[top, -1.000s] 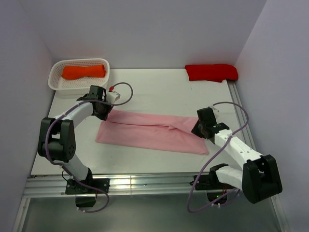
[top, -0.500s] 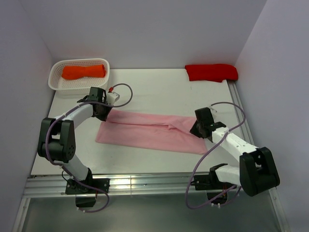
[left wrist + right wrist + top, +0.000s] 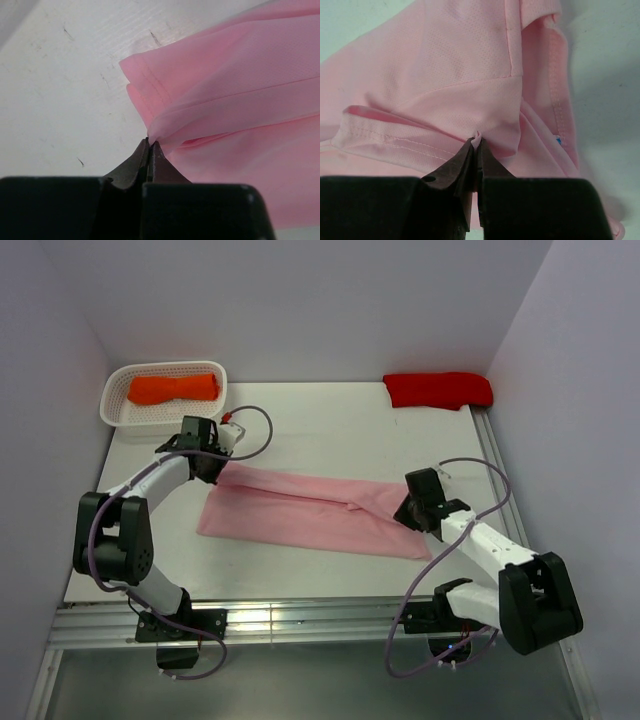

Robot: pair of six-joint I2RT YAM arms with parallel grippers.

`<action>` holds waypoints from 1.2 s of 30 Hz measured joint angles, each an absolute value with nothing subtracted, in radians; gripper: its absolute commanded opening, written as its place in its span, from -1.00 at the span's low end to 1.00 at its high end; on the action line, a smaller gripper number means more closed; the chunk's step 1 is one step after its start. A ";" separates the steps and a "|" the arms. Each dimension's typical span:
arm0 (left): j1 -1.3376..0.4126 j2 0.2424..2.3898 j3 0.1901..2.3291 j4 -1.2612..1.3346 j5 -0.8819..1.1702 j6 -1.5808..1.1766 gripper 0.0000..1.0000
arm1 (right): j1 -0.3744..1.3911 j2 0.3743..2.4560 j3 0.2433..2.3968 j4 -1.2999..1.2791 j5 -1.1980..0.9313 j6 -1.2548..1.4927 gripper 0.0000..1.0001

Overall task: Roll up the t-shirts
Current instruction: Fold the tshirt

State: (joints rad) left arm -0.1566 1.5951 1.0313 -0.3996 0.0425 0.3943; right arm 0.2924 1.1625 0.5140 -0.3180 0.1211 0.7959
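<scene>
I see the light pink t-shirt lying as a long folded strip across the middle of the desk, between my two tools. My left tool, at the strip's 10 o'clock corner, is pinched tight on the hemmed edge. My right tool, at its 3 o'clock end, nips a raised fold of cloth. The shirt lies mostly flat, with stitched hems showing.

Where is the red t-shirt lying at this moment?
In the top view the red t-shirt lies at the far right corner of the table, apart from the pink t-shirt spread in the middle.
</scene>
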 measured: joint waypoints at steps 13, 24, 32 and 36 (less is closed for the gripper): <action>-0.144 1.628 1.095 -0.400 0.024 0.395 -0.99 | 0.292 1.106 0.546 -0.354 0.120 0.795 -0.88; -0.141 1.639 1.097 -0.411 0.022 0.396 -0.99 | 0.292 1.089 0.588 -0.374 0.130 0.789 -0.88; -0.141 1.649 1.003 -0.402 0.022 0.397 -0.85 | 0.295 1.093 0.437 -0.320 0.096 0.822 -0.71; -0.139 1.651 0.974 -0.402 0.023 0.397 -0.43 | 0.297 1.093 0.430 -0.300 0.088 0.831 -0.33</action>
